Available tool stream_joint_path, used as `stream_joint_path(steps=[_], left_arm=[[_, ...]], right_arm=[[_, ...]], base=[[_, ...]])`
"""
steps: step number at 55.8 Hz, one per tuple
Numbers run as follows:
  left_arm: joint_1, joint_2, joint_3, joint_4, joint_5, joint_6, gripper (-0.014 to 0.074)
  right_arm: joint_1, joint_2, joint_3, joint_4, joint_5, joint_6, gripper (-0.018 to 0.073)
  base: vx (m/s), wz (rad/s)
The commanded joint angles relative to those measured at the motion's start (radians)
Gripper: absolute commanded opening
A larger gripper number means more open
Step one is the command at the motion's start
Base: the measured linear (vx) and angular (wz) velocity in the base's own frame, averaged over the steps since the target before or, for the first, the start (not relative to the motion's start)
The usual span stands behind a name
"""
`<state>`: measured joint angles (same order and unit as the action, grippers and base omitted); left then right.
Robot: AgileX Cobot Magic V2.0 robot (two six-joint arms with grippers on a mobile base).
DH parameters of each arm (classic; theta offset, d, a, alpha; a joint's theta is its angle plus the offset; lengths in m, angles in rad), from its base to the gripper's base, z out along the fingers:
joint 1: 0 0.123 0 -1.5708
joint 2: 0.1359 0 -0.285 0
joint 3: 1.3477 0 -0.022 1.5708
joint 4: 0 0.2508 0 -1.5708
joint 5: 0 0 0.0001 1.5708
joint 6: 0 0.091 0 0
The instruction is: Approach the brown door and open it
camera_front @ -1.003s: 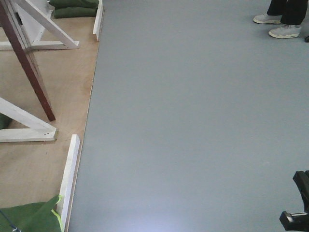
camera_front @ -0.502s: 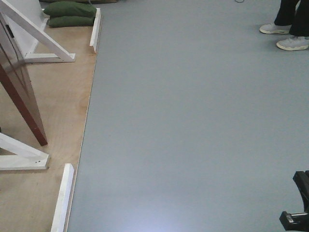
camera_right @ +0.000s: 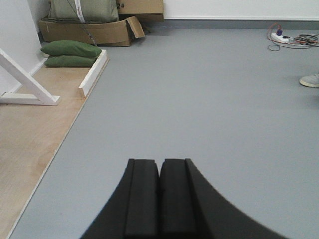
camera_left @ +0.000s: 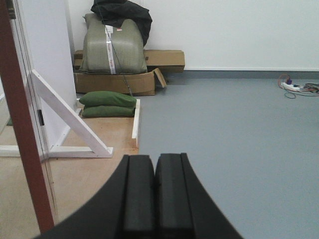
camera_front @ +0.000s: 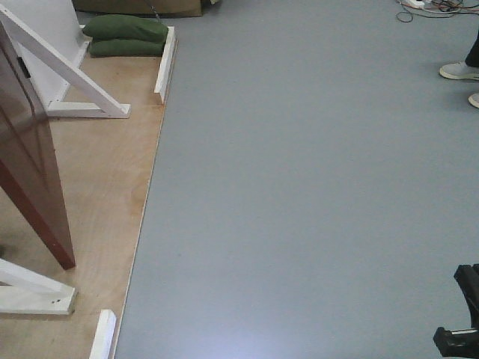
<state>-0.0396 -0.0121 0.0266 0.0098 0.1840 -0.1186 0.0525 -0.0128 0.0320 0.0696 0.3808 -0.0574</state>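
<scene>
Glossy reddish-brown wooden door (camera_front: pixel 30 164) stands at far L of front view, on the bare plywood platform (camera_front: pixel 105 172). In L wrist view it is L of and ahead of the left hand (camera_left: pixel 154 194), well apart. Both hands closed, pads together, empty; right hand (camera_right: pixel 159 194) faces grey floor (camera_front: pixel 314 187). Door face reflective. Nearby: white braced wooden frame (camera_front: pixel 71 71), green sandbags (camera_front: pixel 127 34), white edge batten (camera_front: pixel 163 63).

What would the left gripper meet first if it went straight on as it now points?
Nothing close: beyond the left gripper lies grey floor, then probably the cardboard boxes at the wall; depth is unclear. The brown door stands to its left.
</scene>
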Motion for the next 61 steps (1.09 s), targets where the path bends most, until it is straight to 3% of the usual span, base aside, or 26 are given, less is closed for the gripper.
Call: stream_joint_path(steps=[1,61], left_arm=[[-0.008,-0.013,-0.018,-0.003,-0.078,-0.008,-0.0006],[-0.008,-0.013,-0.018,-0.003,-0.078,-0.008,-0.0006]], right_arm=[[0.001,-0.006,0.003,-0.004,-0.080,-0.008,0.0000],[0.001,-0.006,0.003,-0.004,-0.077,-0.008,0.0000]], base=[[0.45,0.07],[0.37,0.06]])
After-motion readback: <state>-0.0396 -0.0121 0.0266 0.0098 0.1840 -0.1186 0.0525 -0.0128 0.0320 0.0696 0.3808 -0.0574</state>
